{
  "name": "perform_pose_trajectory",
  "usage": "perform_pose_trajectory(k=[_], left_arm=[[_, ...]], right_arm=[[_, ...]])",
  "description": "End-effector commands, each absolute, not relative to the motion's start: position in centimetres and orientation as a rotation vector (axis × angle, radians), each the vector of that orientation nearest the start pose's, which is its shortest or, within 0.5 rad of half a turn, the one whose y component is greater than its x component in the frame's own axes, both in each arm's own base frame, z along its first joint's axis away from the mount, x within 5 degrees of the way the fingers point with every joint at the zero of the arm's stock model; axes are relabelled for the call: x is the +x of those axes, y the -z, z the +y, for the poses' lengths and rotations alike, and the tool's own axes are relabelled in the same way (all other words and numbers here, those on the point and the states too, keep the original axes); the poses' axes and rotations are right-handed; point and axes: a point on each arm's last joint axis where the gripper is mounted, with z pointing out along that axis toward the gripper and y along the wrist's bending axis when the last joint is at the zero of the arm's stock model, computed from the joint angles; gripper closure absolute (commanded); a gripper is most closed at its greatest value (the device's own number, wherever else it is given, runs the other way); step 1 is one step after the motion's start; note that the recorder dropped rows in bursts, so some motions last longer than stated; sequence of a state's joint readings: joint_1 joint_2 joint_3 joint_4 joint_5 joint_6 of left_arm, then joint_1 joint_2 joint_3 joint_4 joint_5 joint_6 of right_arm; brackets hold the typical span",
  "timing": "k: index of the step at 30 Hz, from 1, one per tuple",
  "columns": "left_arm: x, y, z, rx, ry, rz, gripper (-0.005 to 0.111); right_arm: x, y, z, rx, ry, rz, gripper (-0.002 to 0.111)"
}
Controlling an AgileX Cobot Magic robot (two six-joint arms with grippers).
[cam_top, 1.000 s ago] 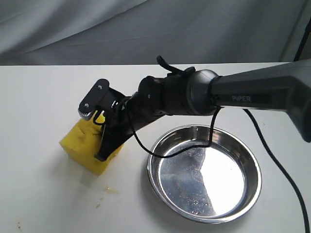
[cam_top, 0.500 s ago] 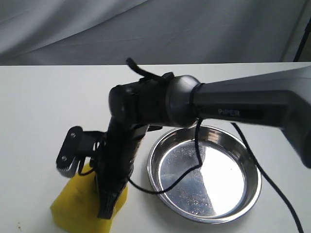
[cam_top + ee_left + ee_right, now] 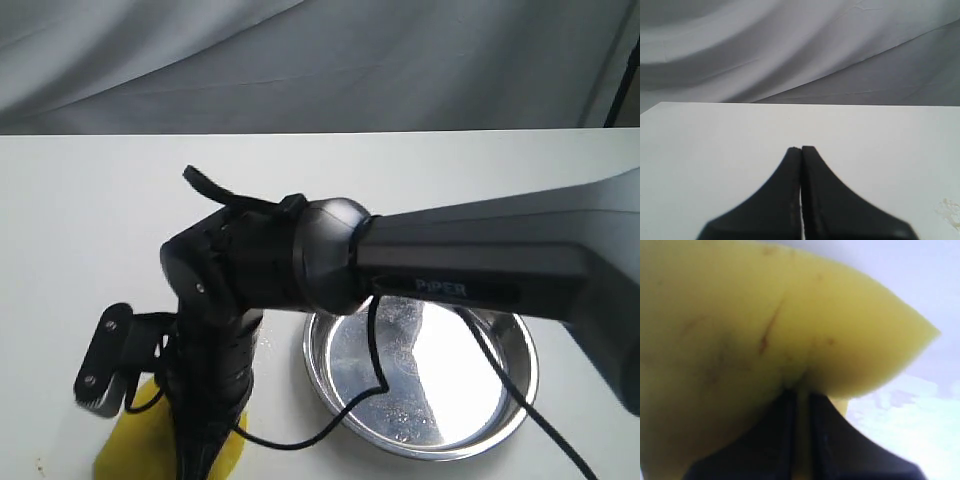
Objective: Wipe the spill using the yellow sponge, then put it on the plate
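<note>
my right tool pinches the yellow sponge at a crease, low on the surface, near left | plate just right of it, only glare and fine specks inside | my left tool is pressed together

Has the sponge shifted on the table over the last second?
Yes. Measured against the plate, which stayed put, the sponge has slid toward the lower left of the exterior view, farther from the plate's rim.
</note>
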State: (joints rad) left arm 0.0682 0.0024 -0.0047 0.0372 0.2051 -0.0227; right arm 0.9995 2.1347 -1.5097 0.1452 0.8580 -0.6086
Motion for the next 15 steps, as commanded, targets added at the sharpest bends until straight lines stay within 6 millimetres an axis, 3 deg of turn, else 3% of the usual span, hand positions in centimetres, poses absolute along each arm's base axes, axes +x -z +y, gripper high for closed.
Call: perform_pose_trajectory(k=[1,7,11,15], left_arm=[[5.6,-19.5,0.5,-0.054,-0.068,1.685,0.107],[5.6,-19.5,0.5,-0.054,-0.068,1.685,0.107],[5.6,-19.5,0.5,-0.054,-0.068,1.685,0.107],[5.6,-19.5,0.5,-0.054,-0.068,1.685,0.107]], right_arm=[[26.8,-13.0,33.4,-1.882,0.025,2.268,0.108],[30.6,-13.3,31.4,-1.698,0.176,2.23,0.108],[30.9,-13.5,31.7,-1.716,0.183,2.162,0.108],[29.1,-13.3,32.7,-1.881,0.194,2.104,0.108]])
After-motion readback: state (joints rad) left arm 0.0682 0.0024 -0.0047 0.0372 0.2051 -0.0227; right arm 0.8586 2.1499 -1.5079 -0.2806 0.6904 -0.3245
